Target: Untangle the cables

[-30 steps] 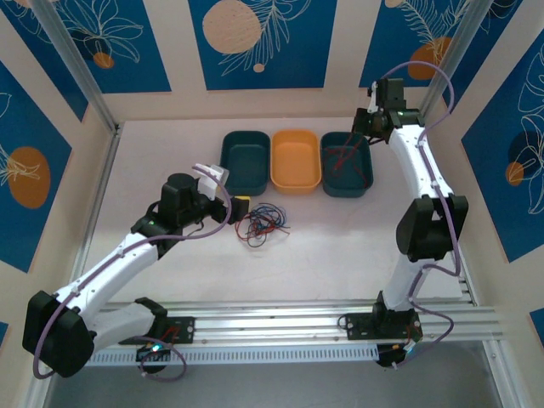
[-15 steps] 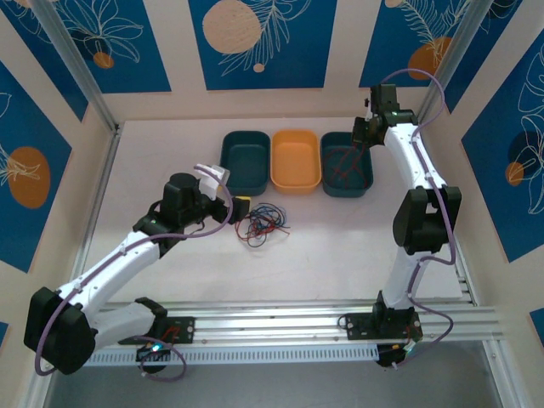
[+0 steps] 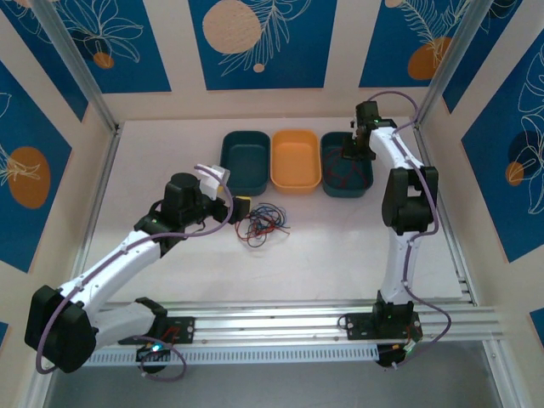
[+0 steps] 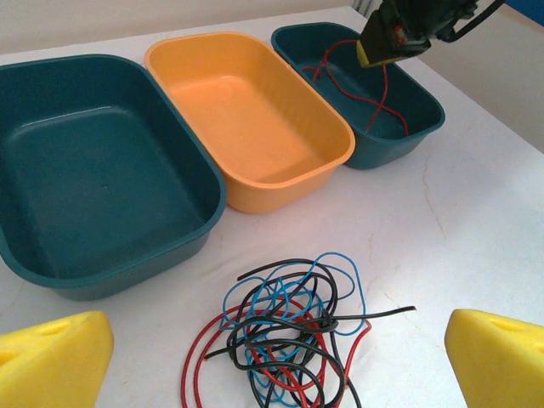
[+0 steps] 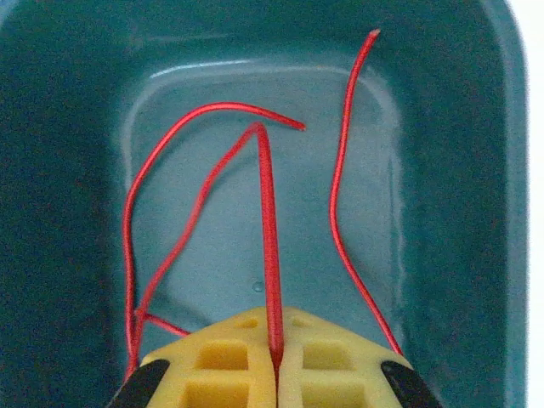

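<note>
Three bins stand across the white surface (image 3: 340,246): the left teal bin (image 3: 245,160) and the orange bin (image 3: 295,160) hold nothing, and the right teal bin (image 4: 399,144) has loose red wire in it. Most of the work looks undone, since the tangle of cables (image 4: 285,336) lies before the bins. The left hand (image 4: 272,357) gapes wide above it, gripping nothing. The right hand (image 5: 274,361) pinches a red strand (image 5: 268,238) over the right bin.
</note>
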Robot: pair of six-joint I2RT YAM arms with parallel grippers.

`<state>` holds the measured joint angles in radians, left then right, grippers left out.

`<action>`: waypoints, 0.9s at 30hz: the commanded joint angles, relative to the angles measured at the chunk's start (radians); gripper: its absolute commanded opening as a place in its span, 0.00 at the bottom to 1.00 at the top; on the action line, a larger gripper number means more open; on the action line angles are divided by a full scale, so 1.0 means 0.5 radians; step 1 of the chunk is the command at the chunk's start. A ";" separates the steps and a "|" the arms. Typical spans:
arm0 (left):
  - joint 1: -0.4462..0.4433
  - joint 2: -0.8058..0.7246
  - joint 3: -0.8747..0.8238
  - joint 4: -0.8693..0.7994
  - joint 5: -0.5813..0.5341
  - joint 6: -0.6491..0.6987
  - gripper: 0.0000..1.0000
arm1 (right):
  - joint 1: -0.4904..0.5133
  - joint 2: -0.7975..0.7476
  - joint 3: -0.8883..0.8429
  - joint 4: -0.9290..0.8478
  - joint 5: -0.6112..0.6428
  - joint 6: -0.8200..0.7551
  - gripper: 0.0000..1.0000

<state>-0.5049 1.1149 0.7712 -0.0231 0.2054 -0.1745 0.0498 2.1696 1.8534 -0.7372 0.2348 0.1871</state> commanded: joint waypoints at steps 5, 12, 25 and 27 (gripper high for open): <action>0.004 -0.051 0.012 -0.059 0.004 -0.029 1.00 | -0.001 0.066 0.057 -0.028 0.016 0.006 0.00; 0.006 -0.067 0.026 -0.131 -0.013 -0.024 1.00 | 0.020 -0.096 -0.043 -0.052 0.189 0.057 0.24; 0.004 -0.053 0.000 -0.061 -0.089 -0.103 1.00 | 0.128 -0.716 -0.408 -0.064 0.278 0.201 0.57; 0.006 -0.033 0.011 -0.059 -0.138 -0.148 1.00 | 0.170 -0.837 -0.493 -0.052 0.183 0.258 0.57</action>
<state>-0.5049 1.0954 0.7708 -0.0673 0.1761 -0.2100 0.1123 1.8202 1.6554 -0.7494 0.3656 0.2646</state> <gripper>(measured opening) 0.998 0.568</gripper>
